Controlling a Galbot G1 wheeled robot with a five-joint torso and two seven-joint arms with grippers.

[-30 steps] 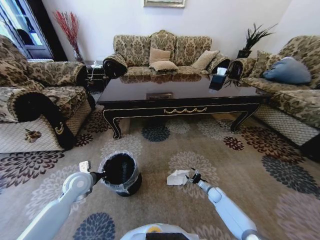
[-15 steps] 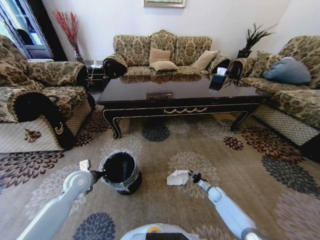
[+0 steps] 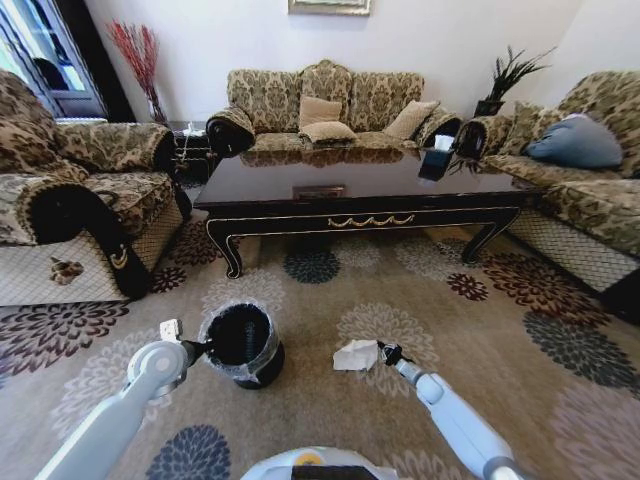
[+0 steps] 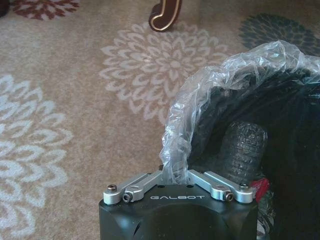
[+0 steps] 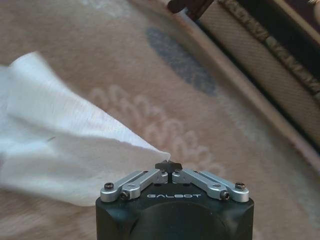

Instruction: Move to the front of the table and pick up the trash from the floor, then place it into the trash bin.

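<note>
The trash bin [image 3: 243, 345], black with a clear liner, stands on the carpet in front of the dark table [image 3: 360, 185]. My left gripper [image 3: 204, 349] is shut on the bin's lined rim [image 4: 175, 150]. Inside the bin lies a clear plastic bottle [image 4: 243, 147] with a red cap [image 4: 257, 187]. To the right of the bin, a crumpled white paper [image 3: 356, 354] lies low at carpet level. My right gripper [image 3: 383, 352] is shut on the paper's right corner, and the sheet [image 5: 60, 135] spreads away from the pinched fingertips [image 5: 168, 165].
Patterned sofas ring the carpet: an armchair [image 3: 70, 200] on the left, a sofa [image 3: 325, 105] behind the table and another [image 3: 590, 190] on the right. A dark tissue box [image 3: 437, 160] sits on the table. A table leg [image 4: 165, 12] stands beyond the bin.
The right gripper's fingers, spread beside the paper a second ago, have shut on its corner. The left arm and the bin have barely moved.
</note>
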